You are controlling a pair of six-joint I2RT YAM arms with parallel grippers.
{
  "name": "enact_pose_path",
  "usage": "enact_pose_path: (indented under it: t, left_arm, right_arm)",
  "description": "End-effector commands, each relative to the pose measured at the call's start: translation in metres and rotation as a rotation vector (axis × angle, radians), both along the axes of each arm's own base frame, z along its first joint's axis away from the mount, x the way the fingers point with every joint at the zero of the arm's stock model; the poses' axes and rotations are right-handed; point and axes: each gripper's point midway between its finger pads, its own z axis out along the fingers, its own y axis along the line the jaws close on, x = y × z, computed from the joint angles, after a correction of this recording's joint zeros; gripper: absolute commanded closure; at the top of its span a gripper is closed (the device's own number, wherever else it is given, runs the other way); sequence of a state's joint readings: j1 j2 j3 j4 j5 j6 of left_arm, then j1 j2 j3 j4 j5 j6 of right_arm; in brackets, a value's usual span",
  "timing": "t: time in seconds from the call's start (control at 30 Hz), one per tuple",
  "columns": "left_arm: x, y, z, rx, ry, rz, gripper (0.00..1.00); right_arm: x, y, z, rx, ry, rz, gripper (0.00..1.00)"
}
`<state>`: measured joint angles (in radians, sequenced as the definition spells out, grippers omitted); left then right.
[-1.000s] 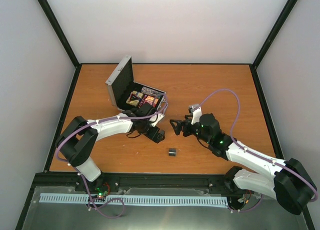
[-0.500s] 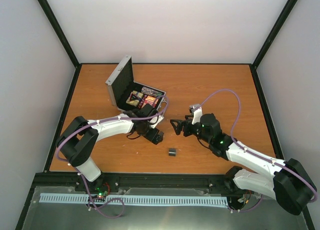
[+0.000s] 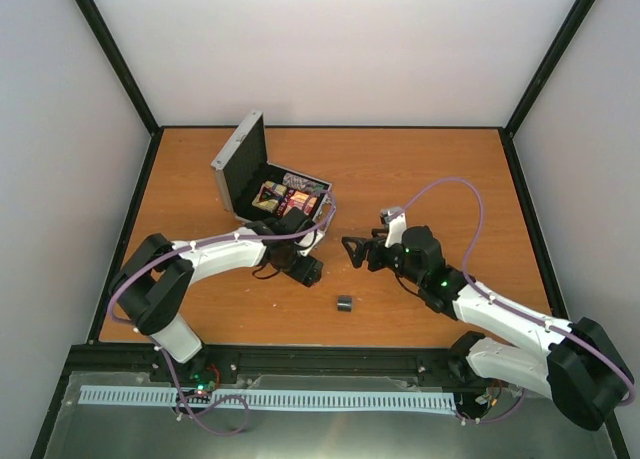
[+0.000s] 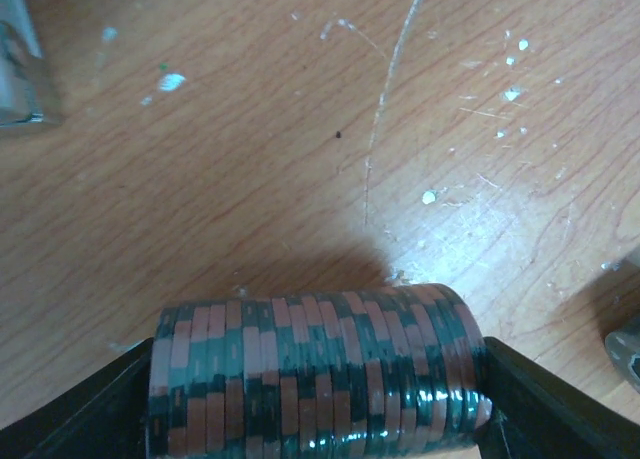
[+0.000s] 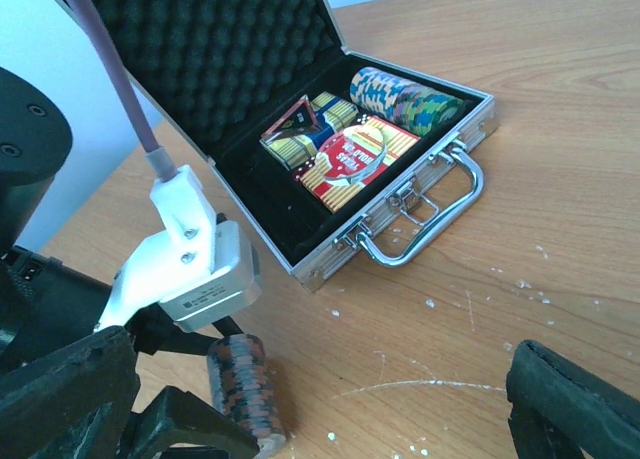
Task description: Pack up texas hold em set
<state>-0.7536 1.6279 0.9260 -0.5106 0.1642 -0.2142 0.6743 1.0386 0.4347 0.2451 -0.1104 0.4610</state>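
silver aluminium case (image 5: pixel 330 261) lies open, lid tilted back, holding card boxes (image 5: pixel 345 159) and chips (image 5: pixel 405 97); striped chip roll (image 4: pixel 315 374) is held sideways in the left gripper nearby.

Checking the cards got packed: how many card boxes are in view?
2, both in the open case, side by side: a gold-striped box toward the lid, a red box nearer the handle. More could lie hidden beneath.

Green-and-salmon striped chips (image 4: pixel 315 374), silver case (image 5: pixel 325 262), orange-brown table (image 4: pixel 300 129).
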Motion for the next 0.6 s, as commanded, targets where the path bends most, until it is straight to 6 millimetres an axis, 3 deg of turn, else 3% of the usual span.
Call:
enact_pose_path:
  t: [0.0,0.13,0.3,0.43,0.57]
  left_arm:
    - [0.023,-0.005,0.042,-0.054,-0.136,0.057,0.38]
    - [0.066,0.000,0.087,-0.117,-0.257,0.107,0.41]
    - [0.145,0.036,0.132,-0.083,-0.440,0.216,0.45]
    - [0.202,0.073,0.141,-0.001,-0.516,0.293,0.47]
    - [0.241,0.090,0.135,0.044,-0.551,0.312,0.49]
  right_arm:
    - [0.009,-0.011,0.024,0.022,-0.074,-0.064,0.00]
    - [0.019,-0.026,0.051,0.045,-0.156,-0.155,0.00]
    - [0.031,-0.039,0.086,0.076,-0.270,-0.233,0.00]
    - [0.036,-0.041,0.092,0.069,-0.308,-0.240,0.00]
    - [0.038,-0.041,0.090,0.061,-0.326,-0.230,0.00]
